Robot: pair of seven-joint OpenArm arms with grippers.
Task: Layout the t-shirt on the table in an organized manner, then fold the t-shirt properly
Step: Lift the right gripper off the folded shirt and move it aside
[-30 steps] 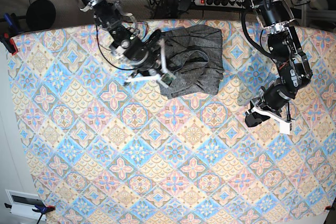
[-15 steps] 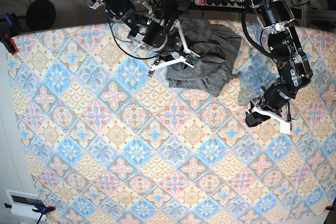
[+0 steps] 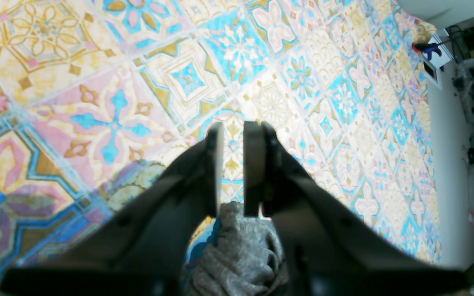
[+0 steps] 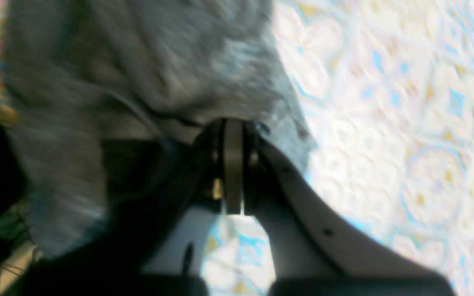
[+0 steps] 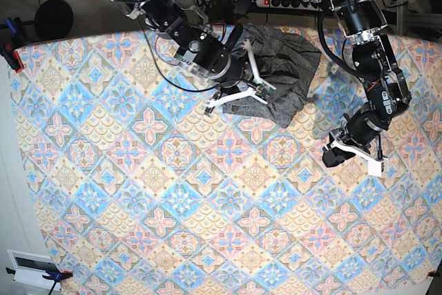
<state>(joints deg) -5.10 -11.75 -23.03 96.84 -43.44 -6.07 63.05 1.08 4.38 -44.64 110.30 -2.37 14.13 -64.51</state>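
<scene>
The t-shirt [image 5: 280,74] lies bunched in a dark-grey heap at the far edge of the bench [image 5: 207,205], not yet spread flat. The right claw [image 4: 233,164] is pressed together on a fold of the knit; the right wrist view shows fabric draped from its tips and hanging blurred above the patterned cloth. The left claw [image 3: 233,164] hangs well apart from the heap, over bare bench, its jaws a narrow gap apart with nothing between the tips; a scrap of grey knit shows under its base in the left wrist view, but what that is I cannot tell.

The step in hand looks like dragging the shirt sideways along the far edge of the bench for laying out. To do it well, the right claw should keep its pinch on a single layer near a hem or shoulder, pull low and slow so the heap unrolls rather than lifting as a lump, and the left arm should come in to pin or take the opposite edge.

No containers are in view
</scene>
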